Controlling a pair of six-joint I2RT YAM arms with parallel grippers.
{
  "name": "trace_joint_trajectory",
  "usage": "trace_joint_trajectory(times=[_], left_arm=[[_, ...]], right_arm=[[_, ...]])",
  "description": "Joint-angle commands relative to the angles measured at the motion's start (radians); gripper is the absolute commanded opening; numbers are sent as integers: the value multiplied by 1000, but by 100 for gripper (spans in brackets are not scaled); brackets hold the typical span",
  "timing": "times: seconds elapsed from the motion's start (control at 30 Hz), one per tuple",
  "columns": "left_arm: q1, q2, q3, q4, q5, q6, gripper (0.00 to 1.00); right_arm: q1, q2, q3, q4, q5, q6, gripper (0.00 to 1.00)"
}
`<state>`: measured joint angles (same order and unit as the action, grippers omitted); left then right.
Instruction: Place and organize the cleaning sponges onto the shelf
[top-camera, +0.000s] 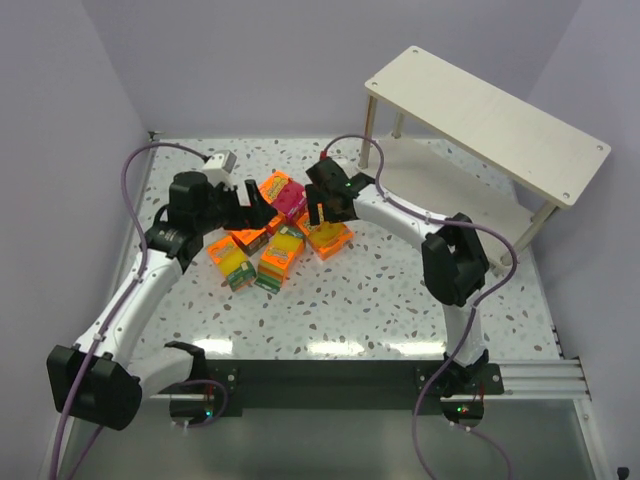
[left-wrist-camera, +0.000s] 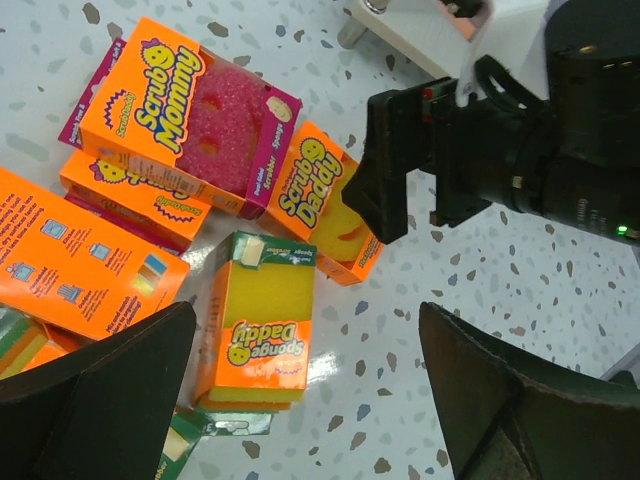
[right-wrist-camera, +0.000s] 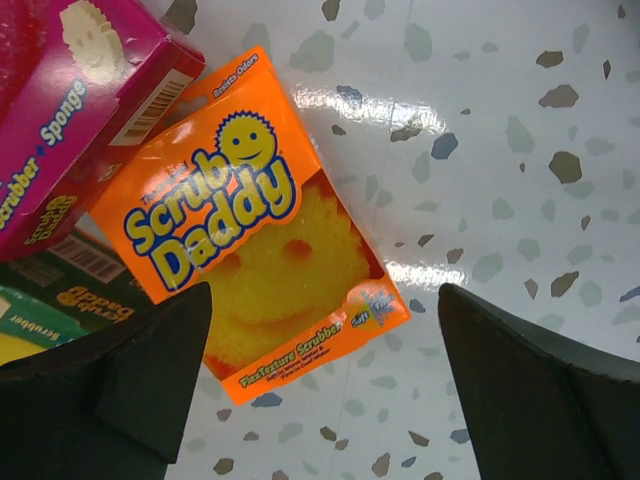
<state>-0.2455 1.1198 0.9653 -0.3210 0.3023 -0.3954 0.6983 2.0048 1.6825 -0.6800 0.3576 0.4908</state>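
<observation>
Both grippers are spread wide: the left gripper (top-camera: 252, 208) hangs at the left edge of the cleaning sponges (top-camera: 272, 240), heaped centre-left in the top view, and the right gripper (top-camera: 318, 214) hovers over the orange Scrub Daddy pack (right-wrist-camera: 250, 260) — a first pick, I judge. Next it should lower, close on that pack, then carry it to the shelf (top-camera: 490, 115) at upper right.

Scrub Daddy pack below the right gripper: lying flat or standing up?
Flat: the Scrub Daddy pack lies face up on the table, whole front label showing.
</observation>
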Motion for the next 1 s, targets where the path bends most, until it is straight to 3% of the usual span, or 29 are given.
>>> trace_joint_trajectory(times=[0.0,0.17,0.4,0.6,0.97], left_arm=[[-8,-49,33,60,47,-28,99],[-8,-35,78,10,38,7,99],[-8,-55,81,8,29,21,99],[-8,-63,78,-20,47,24,99],[-9,-78,39,6,124,-51,97]], right_arm=[[0,32,56,34,76,-118,98],[-69,-21,-111,166,-20,-104,98],[-105,-72,-257,226,-124,-97,98],[-117,-136,-355,188,-143,-61,98],[-117,-512,-651,36,-238,18,97]])
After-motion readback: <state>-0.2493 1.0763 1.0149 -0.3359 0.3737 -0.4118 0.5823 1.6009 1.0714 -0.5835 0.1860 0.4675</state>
